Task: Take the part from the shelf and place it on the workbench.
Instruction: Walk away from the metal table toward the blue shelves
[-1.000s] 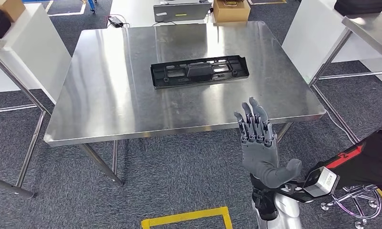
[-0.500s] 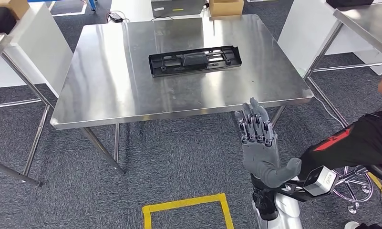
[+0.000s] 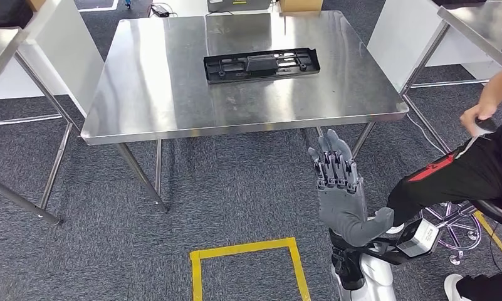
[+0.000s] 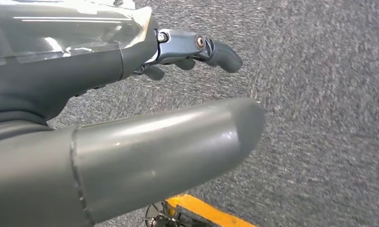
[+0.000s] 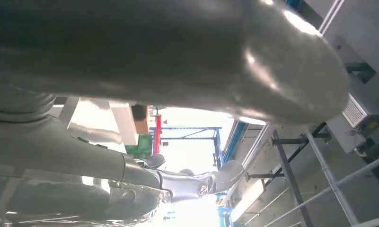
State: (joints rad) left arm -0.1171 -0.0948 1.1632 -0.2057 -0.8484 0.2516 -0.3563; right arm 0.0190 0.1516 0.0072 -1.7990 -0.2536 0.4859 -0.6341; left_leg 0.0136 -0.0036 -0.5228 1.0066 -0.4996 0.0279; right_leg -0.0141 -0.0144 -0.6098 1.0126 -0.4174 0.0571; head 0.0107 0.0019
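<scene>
The long black plastic part (image 3: 261, 64) lies flat on the steel workbench (image 3: 173, 106), toward its far side. My right hand (image 3: 340, 194) is raised over the carpet in front of the bench. Its fingers (image 3: 333, 160) point straight up, the thumb juts sideways, and it holds nothing. It stands well short of the part, below the bench's near edge. In the right wrist view the right hand (image 5: 178, 71) is also empty. My left hand (image 4: 130, 156) hangs over grey carpet, thumb and fingers apart, with nothing in it.
A seated person (image 3: 480, 163) in dark clothes is close on my right, on a wheeled chair (image 3: 461, 244). Yellow tape (image 3: 245, 251) marks a square on the carpet before me. Other steel tables stand at left (image 3: 10, 37) and right (image 3: 480, 31).
The camera has moved, so the workbench and part now sit farther up the picture. The person at the right has come further into view. My right hand keeps its raised pose.
</scene>
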